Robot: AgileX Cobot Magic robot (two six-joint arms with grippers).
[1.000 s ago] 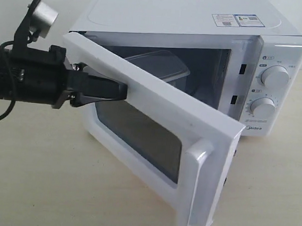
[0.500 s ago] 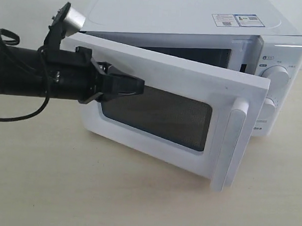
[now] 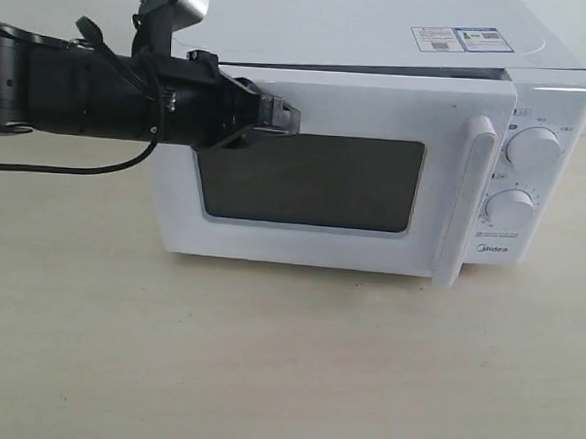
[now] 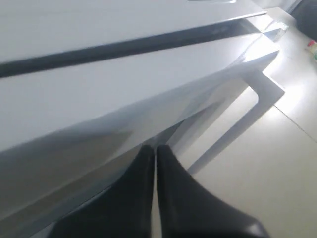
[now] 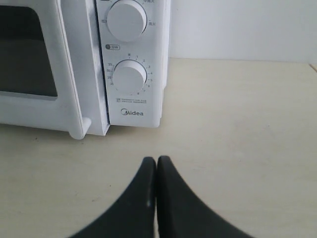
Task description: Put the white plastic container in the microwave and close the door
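Note:
The white microwave [image 3: 378, 48] stands at the back of the table. Its door [image 3: 366, 106] with the dark mesh window [image 3: 309, 181] and white bar handle [image 3: 469, 198] lies nearly flush against the front. My left gripper [image 3: 290, 114] is shut, its tips pressed against the door's upper left face above the window; the left wrist view shows the shut tips [image 4: 156, 148] at the door panel [image 4: 124, 89]. My right gripper [image 5: 156, 159] is shut and empty, low over the table in front of the knob panel [image 5: 131, 59]. The white plastic container is hidden.
Two round knobs [image 3: 534, 147] [image 3: 512, 205] sit on the microwave's right panel, with stickers [image 3: 457, 38] on top. The beige table [image 3: 267, 364] stretches in front. A white wall stands behind.
The door has swung from wide open to almost closed, pushed by my left gripper moving right and back. The container inside has gone out of sight behind it.

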